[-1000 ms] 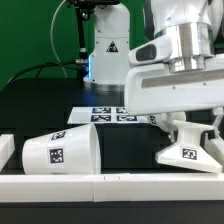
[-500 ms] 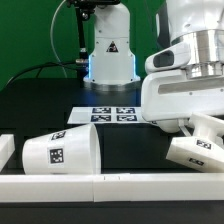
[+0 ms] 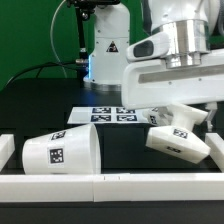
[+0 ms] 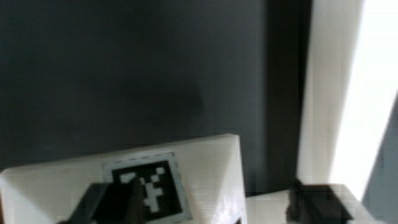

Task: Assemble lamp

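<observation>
Base (image 3: 178, 142) is at the exterior view's right, over the tabletop (image 3: 120, 150). It's tipped, not lying flat, and I can't tell whether its low edge touches the tabletop. Its long axis runs roughly across the exterior view, dropping a little toward the right.

Gripper (image 4: 214, 205) is directly above the base. In the wrist view one of the fingers (image 4: 98, 205) overlaps the tagged face. The other is just past the base's edge. Fingers are stopped partway, so I read it as clamping the base.

My call: the base is held between the fingers, so I'd keep them closed.

Shade (image 3: 60, 150) lies on its side at the exterior view's left, well apart from the base, wider end toward it. Marker board (image 3: 108, 113) lies behind, between them. Bulb partly in view, behind the base.
</observation>
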{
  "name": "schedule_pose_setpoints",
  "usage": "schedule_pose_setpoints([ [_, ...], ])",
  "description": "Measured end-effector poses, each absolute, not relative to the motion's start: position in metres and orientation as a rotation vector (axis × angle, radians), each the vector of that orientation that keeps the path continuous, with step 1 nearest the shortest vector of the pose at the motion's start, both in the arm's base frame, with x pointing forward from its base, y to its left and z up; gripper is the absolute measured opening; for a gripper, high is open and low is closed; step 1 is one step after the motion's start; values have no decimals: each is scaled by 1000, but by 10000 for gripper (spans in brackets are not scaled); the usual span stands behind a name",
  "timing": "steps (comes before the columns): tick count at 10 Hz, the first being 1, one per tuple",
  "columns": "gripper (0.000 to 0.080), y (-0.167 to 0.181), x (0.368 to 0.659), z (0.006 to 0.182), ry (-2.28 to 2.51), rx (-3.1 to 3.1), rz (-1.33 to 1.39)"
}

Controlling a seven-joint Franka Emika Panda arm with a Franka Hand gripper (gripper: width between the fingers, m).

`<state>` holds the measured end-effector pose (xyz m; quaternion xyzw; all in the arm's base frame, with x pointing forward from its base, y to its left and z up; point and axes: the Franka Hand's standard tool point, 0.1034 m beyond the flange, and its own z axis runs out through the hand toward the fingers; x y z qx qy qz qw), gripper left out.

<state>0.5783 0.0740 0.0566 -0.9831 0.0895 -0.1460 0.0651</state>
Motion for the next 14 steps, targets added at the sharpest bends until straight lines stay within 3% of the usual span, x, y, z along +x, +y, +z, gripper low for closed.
schedule_pose_setpoints([
  [3, 395, 75, 577, 55, 282, -2942, -415],
  [5, 395, 64, 583, 59, 290, -2835, -193],
  [8, 395, 97, 596, 65, 389, -2766, -77],
  [12, 395, 95, 595, 63, 357, -2773, -78],
  [14, 395, 101, 587, 56, 66, -2798, -5],
])
